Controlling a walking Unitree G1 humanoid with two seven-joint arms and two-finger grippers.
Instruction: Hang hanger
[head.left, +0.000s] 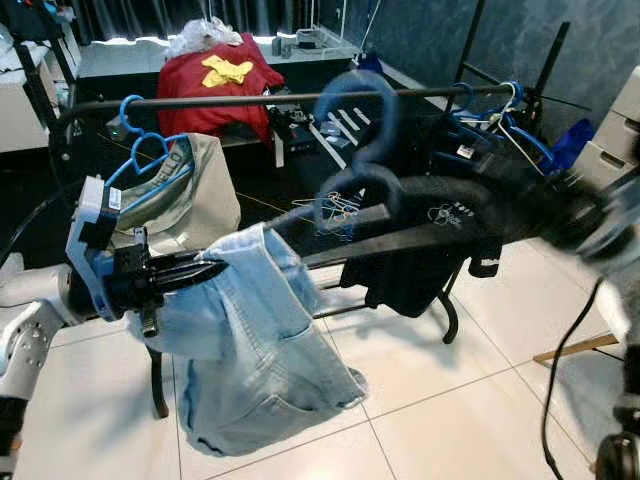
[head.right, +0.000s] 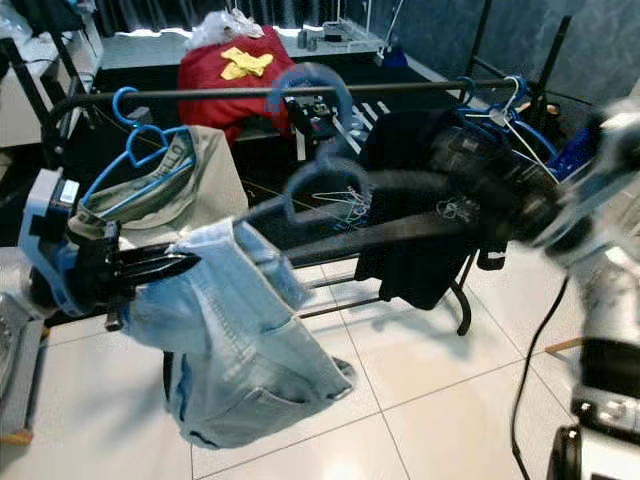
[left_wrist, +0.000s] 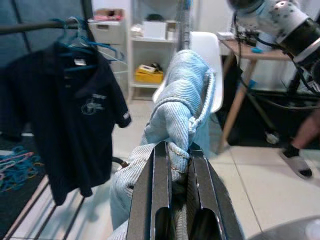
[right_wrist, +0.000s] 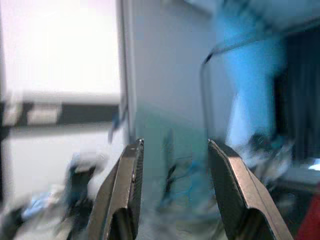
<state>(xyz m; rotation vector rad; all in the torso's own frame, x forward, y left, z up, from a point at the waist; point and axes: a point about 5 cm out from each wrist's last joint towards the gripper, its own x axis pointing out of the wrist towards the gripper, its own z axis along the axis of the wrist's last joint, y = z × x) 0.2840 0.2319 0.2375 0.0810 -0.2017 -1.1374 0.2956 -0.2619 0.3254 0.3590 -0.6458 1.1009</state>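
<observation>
My left gripper (head.left: 215, 270) is shut on a pair of light blue jeans (head.left: 250, 350), which hang from it in front of the black clothes rail (head.left: 250, 98). The left wrist view shows the denim (left_wrist: 182, 110) bunched between the fingers (left_wrist: 160, 190). My right gripper (head.left: 290, 242) reaches in from the right, blurred by motion. Its long fingers are apart, with the tips close to the top of the jeans. A blurred blue hanger hook (head.left: 355, 120) rises just above those fingers; I cannot tell whether it touches them. In the right wrist view the fingers (right_wrist: 125, 190) stand open.
On the rail hang blue hangers with a beige garment (head.left: 195, 185) at the left, a black polo shirt (head.left: 430, 250) and more blue hangers (head.left: 500, 110) at the right. A red garment (head.left: 220, 85) lies behind. A person's foot (left_wrist: 297, 162), a white chair (left_wrist: 210, 55) and a wooden table stand nearby.
</observation>
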